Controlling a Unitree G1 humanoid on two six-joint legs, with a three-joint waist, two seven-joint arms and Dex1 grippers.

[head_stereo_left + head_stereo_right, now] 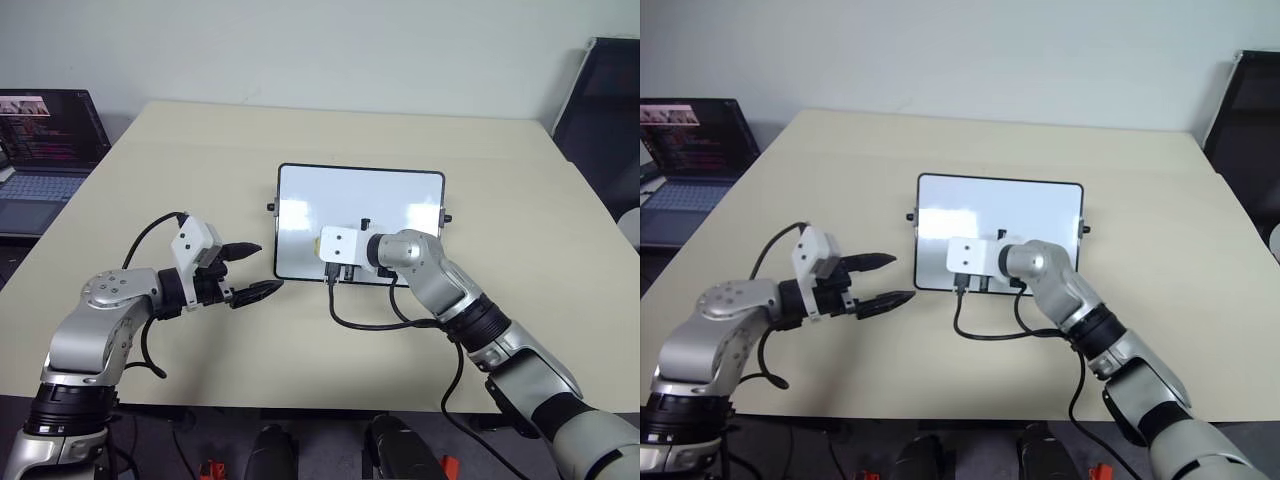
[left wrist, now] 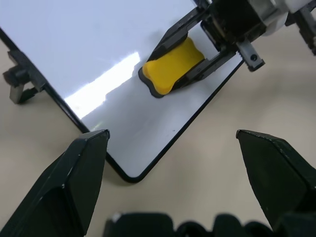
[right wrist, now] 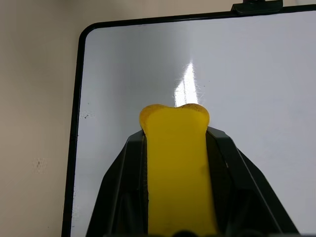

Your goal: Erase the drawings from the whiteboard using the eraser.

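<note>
Clamped between the right gripper's (image 3: 177, 197) black fingers, the eraser (image 3: 177, 163) rests on the whiteboard (image 1: 380, 200). Yellow with a dark underside, it is waisted like a bone.

laptop (image 1: 45, 150) cut off at edge

The whiteboard (image 1: 360, 200), glossy white with a thin black frame, lies flat on the counter (image 1: 300, 140). The yellow eraser (image 2: 173, 64), dark-edged underneath, rests on the board's surface near its front left corner.

Head cameras look down; wrist cameras closely share the whiteboard (image 2: 74, 54).
</note>
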